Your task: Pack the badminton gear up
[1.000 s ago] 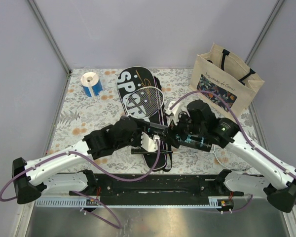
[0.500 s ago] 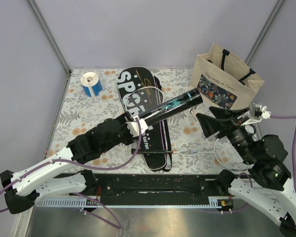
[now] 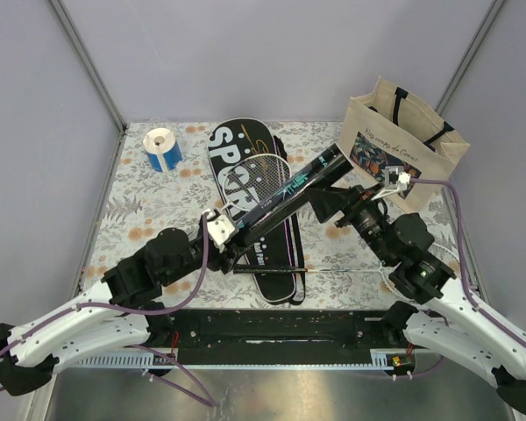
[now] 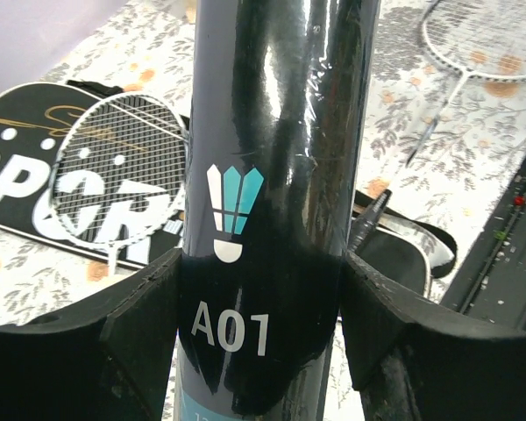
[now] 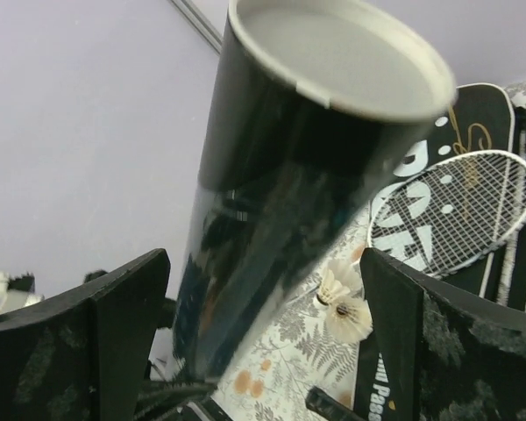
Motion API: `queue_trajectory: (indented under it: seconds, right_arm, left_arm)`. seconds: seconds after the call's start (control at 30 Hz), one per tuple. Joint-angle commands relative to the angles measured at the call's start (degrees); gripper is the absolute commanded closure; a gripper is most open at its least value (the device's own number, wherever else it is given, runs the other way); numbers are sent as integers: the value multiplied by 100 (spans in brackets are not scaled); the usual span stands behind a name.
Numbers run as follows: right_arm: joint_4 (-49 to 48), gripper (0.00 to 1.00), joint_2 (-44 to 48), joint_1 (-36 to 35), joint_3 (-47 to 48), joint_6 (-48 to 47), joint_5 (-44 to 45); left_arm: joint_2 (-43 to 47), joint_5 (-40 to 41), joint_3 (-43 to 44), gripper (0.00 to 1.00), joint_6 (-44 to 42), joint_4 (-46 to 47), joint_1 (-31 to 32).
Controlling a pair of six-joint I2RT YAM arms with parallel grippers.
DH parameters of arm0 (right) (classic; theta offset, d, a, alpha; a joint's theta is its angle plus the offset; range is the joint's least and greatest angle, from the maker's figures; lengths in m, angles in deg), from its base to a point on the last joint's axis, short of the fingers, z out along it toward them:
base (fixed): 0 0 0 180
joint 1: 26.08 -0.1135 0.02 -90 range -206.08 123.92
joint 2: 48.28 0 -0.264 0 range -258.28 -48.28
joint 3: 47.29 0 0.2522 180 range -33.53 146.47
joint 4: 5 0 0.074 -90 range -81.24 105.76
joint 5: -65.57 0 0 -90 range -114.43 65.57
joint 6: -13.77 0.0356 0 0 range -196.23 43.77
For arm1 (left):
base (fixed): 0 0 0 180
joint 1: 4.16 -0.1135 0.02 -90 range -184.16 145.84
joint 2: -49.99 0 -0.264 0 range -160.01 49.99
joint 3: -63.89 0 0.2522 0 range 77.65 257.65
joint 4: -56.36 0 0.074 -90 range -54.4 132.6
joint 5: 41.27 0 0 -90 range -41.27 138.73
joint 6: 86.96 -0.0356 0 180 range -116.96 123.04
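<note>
My left gripper (image 3: 232,231) (image 4: 263,329) is shut on the long black tube with teal print (image 3: 289,187) (image 4: 272,167) near its lower end and holds it tilted up toward the far right, above the table. My right gripper (image 3: 331,207) (image 5: 263,342) is open; its fingers stand on either side of the tube's (image 5: 272,193) upper part, apart from it, below the grey cap (image 5: 342,53). The black SPORT case (image 3: 232,158) lies flat with a white-framed racket (image 3: 265,178) (image 5: 460,210) on it. Two feather shuttlecocks (image 5: 342,307) lie on the cloth beside the case. A second racket (image 4: 482,39) lies at the right.
The beige tote bag (image 3: 412,140) stands open at the back right, just past the tube's far end. The blue-and-white tape roll (image 3: 163,149) sits at the back left. A thin racket shaft (image 3: 333,272) lies across the front of the flowered cloth.
My right arm has swung in from the right and brought its open fingers round the tube's upper part. My left arm has drawn back a little, still holding the tube.
</note>
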Motion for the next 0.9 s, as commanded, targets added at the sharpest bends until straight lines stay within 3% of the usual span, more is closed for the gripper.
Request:
queue_trajectory:
  seconds: [0.0, 0.1, 0.2, 0.3, 0.4, 0.57, 0.7, 0.73, 0.83, 0.87]
  right_arm:
    - [-1192, 0, -415, -21, 174, 457, 6]
    - [-1219, 4, -820, -21, 429, 396, -152]
    - [-1657, 28, -935, -21, 343, 255, -494]
    - [-2088, 54, -944, -12, 132, 334, -758]
    - [-2597, 64, -1110, -21, -79, 623, -1162]
    - [-3126, 73, -1445, -21, -264, 1037, -1638]
    - [-3101, 74, -1375, -21, -343, 1011, -1656]
    - [-3005, 74, -1305, -29, -344, 967, -1638]
    - [-2679, 72, -1085, -29, -379, 739, -1516]
    - [-2539, 65, -998, -30, -370, 669, -1498]
  left_arm:
    - [332, -668, -250, 100, 336, 970, -6]
    - [350, -1064, -322, 100, 318, 989, 3]
    - [237, -1057, -208, 100, 353, 787, -6]
    - [8, -793, 38, 73, 546, 628, -14]
    - [-439, -862, 389, 25, 626, 488, -6]
    - [-1239, -951, 847, 17, 442, 443, -14]
    - [-1565, -1073, 997, 21, 310, 417, -6]
    - [-1601, -1082, 1032, 31, 292, 382, -14]
    - [-1601, -1012, 1041, 74, 248, 189, -14]
    - [-1583, -1012, 1015, 81, 222, 145, -14]
